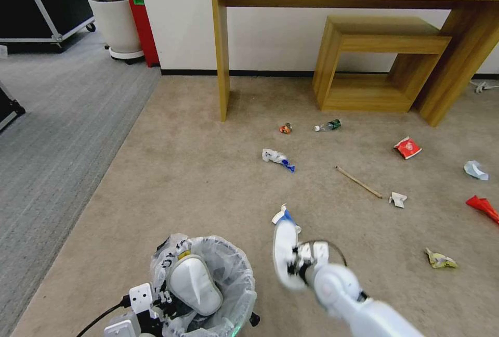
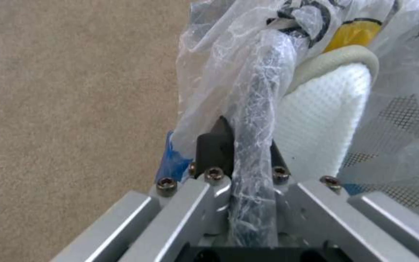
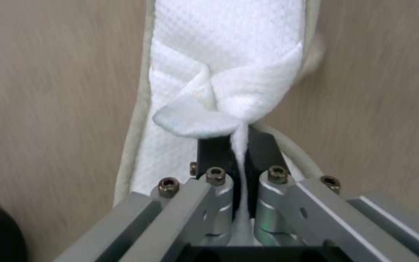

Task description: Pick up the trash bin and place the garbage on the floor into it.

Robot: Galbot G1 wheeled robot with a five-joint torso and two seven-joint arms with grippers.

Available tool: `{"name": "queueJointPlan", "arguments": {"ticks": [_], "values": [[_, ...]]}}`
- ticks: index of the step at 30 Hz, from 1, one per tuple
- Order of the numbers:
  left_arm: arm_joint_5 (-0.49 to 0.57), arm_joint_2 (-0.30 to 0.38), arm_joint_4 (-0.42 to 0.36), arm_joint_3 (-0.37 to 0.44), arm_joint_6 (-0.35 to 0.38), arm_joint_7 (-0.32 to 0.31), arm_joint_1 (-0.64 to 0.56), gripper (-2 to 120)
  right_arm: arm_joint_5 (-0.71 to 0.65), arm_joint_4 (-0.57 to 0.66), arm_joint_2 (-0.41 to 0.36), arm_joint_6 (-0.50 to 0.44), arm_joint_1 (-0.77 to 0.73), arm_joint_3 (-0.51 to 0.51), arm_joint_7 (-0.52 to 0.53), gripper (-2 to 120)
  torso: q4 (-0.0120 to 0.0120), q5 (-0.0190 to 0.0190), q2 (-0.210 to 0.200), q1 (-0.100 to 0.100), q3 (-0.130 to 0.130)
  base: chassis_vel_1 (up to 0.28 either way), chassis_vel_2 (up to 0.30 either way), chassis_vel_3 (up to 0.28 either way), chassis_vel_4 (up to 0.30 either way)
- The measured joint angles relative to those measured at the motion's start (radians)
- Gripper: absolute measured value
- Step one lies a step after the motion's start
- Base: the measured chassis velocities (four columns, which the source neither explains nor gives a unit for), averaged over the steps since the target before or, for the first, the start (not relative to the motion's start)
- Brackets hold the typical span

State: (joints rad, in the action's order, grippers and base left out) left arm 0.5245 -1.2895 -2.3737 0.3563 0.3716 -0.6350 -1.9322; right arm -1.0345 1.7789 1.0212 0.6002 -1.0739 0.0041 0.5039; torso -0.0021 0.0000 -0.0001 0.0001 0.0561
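The left gripper (image 2: 241, 145) clamps the trash bin (image 1: 236, 280) by its bagged rim, keeping it off the floor (image 1: 182, 170), one slipper (image 1: 195, 285) already inside; the right gripper (image 3: 238, 153) pinches a second slipper (image 1: 285, 254) by its strap just beside the bin, likely for dropping in

left gripper (image 2: 246, 145) clamped, right gripper (image 3: 238, 145) clamped

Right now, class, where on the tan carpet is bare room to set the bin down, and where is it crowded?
Free: the tan carpet between the grey carpet, desk leg and trash bin. Crowded: right of the blue-and-white wrapper, around the stick and red packet.
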Motion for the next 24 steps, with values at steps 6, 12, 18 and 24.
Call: {"name": "queueJointPlan", "arguments": {"ticks": [6, 12, 18, 24], "values": [[0.004, -0.005, 0.007, -0.003, 0.0, -0.001, 0.008, 0, 0.004, 0.023, -0.016, -0.055, 0.042, 0.041, -0.08, 0, -0.0001, 0.0, 0.0, 0.0, 0.0, 0.0, 0.0, 0.0, 0.0], [0.035, -0.001, 0.01, 0.003, 0.001, -0.009, 0.032, 0, 0.068, -0.008, 0.001, -0.432, 0.102, 0.042, -0.575, 0, 0.0, -0.0001, 0.0, 0.0, 0.0, 0.0, 0.0, 0.0, 0.0], [0.1, 0.001, 0.003, 0.016, 0.018, -0.036, 0.077, 0, 0.005, 0.011, 0.024, -0.591, 0.156, -0.046, -0.802, 0, 0.0001, -0.0002, 0.0, 0.0, 0.0, 0.0, 0.0, 0.0, 0.0], [0.186, 0.005, -0.016, 0.026, 0.045, -0.085, 0.137, 0, -0.021, 0.025, 0.025, -0.611, 0.187, -0.146, -0.869, 0, 0.0, -0.0002, 0.0, 0.0, 0.0, 0.0, 0.0, 0.0, 0.0]]}}
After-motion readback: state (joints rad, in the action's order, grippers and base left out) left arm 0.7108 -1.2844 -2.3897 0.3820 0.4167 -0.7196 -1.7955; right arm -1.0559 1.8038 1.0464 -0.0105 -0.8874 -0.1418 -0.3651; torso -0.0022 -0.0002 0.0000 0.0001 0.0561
